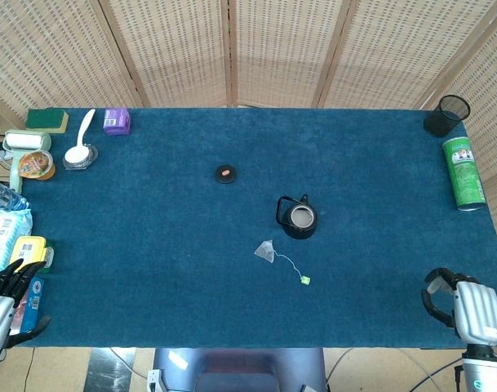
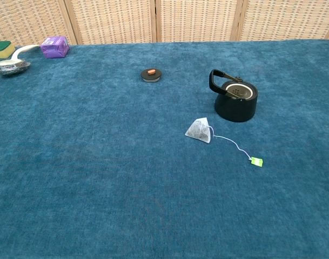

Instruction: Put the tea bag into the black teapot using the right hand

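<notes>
A small pyramid tea bag (image 1: 265, 251) (image 2: 199, 130) lies on the blue cloth, its string running to a green tag (image 1: 305, 280) (image 2: 256, 161). Just beyond it stands the black teapot (image 1: 298, 217) (image 2: 235, 100), uncovered, handle toward the left. Its black lid (image 1: 225, 173) (image 2: 150, 75) with an orange knob lies apart, further back and left. My right hand (image 1: 464, 306) hovers over the table's near right corner, fingers curled, holding nothing. My left hand (image 1: 7, 298) hovers over the near left edge, fingers apart and empty. Neither hand shows in the chest view.
A green can (image 1: 463, 172) lies on its side and a black mesh cup (image 1: 447, 115) stands at the far right. At the far left are a purple box (image 1: 117, 121) (image 2: 54, 47), a spoon on a dish (image 1: 79, 152), a sponge (image 1: 47, 119) and packets (image 1: 28, 251).
</notes>
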`<action>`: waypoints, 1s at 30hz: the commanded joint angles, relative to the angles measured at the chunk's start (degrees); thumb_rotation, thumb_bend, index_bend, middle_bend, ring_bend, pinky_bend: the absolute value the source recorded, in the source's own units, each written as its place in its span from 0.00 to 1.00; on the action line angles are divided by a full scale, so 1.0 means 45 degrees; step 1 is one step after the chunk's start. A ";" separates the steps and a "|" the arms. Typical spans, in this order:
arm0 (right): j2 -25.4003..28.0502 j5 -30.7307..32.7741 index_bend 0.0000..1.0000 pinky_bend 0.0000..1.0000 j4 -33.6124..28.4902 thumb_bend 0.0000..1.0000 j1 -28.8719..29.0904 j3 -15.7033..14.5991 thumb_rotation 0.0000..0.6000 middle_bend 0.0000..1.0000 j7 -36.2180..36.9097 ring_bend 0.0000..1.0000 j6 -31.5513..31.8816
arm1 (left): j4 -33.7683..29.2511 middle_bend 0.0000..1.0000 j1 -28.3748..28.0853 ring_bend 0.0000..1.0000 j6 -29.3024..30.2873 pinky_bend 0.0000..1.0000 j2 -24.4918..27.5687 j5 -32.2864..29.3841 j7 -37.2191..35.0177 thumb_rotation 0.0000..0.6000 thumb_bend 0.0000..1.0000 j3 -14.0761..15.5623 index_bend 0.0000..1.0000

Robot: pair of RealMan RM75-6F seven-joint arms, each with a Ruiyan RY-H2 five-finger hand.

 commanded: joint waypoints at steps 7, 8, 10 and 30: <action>0.0029 -0.0034 0.47 0.50 -0.0057 0.42 -0.0020 0.0005 1.00 0.56 0.0057 0.53 -0.0055 | 0.0036 0.14 -0.0012 0.00 -0.0027 0.10 -0.0008 -0.0002 -0.0011 1.00 0.27 0.0013 0.08; 0.0047 -0.0070 0.47 0.50 -0.0074 0.42 -0.0023 -0.0007 1.00 0.56 0.0072 0.53 -0.0056 | 0.0030 0.14 -0.0003 0.00 0.0004 0.10 0.0012 0.0012 -0.0016 1.00 0.27 0.0011 0.08; 0.0104 -0.0180 0.47 0.50 -0.0150 0.42 -0.0005 -0.0020 1.00 0.56 0.0118 0.53 -0.0079 | 0.0011 0.14 0.0022 0.00 0.0103 0.10 0.0092 0.0062 -0.0023 1.00 0.27 0.0006 0.08; 0.0348 0.0855 0.44 1.00 -0.2767 0.34 0.2927 0.0967 1.00 1.00 -0.1632 1.00 -0.4100 | 0.0013 0.14 -0.0411 0.00 0.0085 0.10 0.0604 -0.0174 -0.0143 1.00 0.27 -0.0554 0.08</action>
